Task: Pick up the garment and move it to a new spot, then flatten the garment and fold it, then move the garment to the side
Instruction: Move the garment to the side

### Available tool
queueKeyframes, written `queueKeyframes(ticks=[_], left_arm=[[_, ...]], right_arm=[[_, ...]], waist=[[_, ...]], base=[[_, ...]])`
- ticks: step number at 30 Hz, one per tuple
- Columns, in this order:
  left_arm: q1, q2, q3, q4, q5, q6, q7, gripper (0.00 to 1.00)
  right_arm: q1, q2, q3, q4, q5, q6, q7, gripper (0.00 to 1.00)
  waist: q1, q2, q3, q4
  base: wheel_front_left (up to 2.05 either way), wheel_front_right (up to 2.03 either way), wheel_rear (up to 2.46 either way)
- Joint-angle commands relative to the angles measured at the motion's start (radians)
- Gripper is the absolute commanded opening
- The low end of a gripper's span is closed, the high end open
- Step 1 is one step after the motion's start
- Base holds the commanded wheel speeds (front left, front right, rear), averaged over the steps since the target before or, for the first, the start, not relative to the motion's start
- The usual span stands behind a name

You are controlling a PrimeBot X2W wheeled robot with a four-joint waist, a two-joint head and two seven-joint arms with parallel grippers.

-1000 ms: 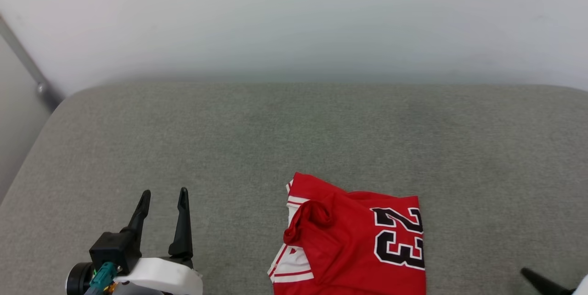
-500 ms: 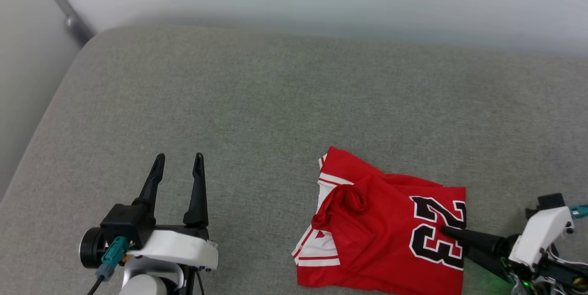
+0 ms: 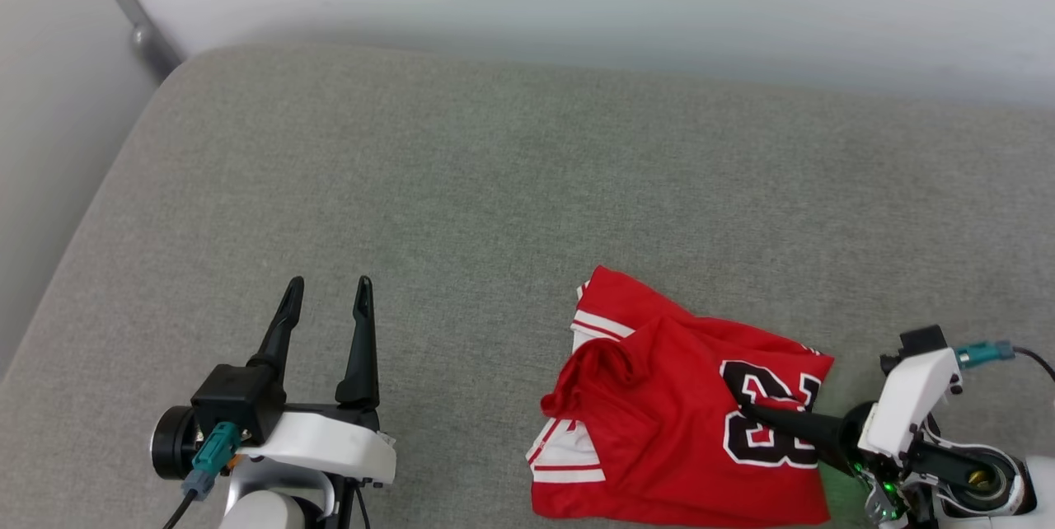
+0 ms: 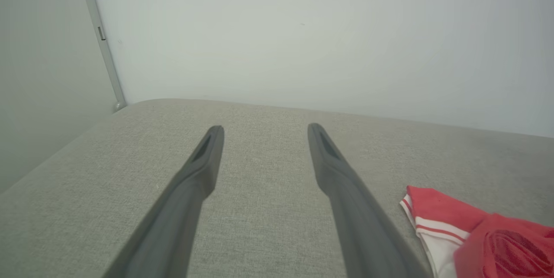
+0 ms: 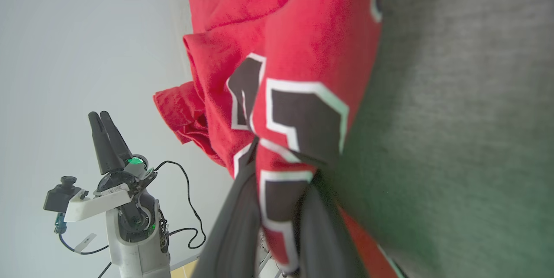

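The garment (image 3: pixel 659 397) is seen folded into a compact bundle on the near right part of the grey cushion (image 3: pixel 461 208), with the black number uppermost and a white striped sleeve showing at its left edge. A pinch of its top layer, at the number, is clamped between the fingers of the right gripper (image 3: pixel 746 407). In the right wrist view the red fabric is seen bunched and drawn up between those two fingers. The left gripper (image 3: pixel 330 286) is held well apart from the garment, to the left over bare cushion, with its fingers spread and nothing between them.

The step in hand is judged to be the move of the folded garment to the side. Only the upper layer appears to be caught, so the fold could be pulled open as the fabric is lifted, with the lower layers and the sleeve left trailing. So thin a pinch could also be lost if the move is made quickly, and the bundle would then be dropped short and rumpled
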Motion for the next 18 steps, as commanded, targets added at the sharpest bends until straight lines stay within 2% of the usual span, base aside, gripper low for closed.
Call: queueKeyframes(ticks=[1, 6, 10, 13, 18], left_arm=[[0.007, -0.004, 0.007, 0.004, 0.006, -0.007, -0.004, 1.0], [0.036, -0.008, 0.017, 0.012, 0.012, -0.014, -0.004, 1.0], [0.057, -0.012, 0.024, 0.005, 0.015, -0.017, -0.003, 1.0], [0.061, -0.015, 0.029, -0.007, 0.019, -0.02, -0.003, 1.0], [0.032, -0.02, 0.03, -0.031, 0.03, -0.03, -0.003, 1.0]], right_arm=[[-0.005, -0.01, 0.023, -0.029, -0.009, 0.0, -0.015, 0.0], [0.026, -0.061, 0.13, -0.107, -0.1, 0.0, -0.071, 0.0], [0.036, -0.131, 0.24, -0.159, -0.224, 0.0, -0.119, 0.0], [0.023, -0.19, 0.305, -0.171, -0.315, 0.0, -0.142, 0.0], [-0.041, -0.277, 0.353, -0.143, -0.434, 0.0, -0.191, 0.0]], waist=[[-0.0001, 0.0, -0.021, -0.015], [-0.0001, 0.0, -0.071, -0.061], [-0.0001, 0.0, -0.091, -0.127], [-0.0001, 0.0, -0.085, -0.192], [-0.0001, 0.0, -0.03, -0.313]], base=[[0.0, 0.0, 0.0], [0.0, 0.0, 0.0], [0.0, 0.0, 0.0], [0.0, 0.0, 0.0], [0.0, 0.0, 0.0]])
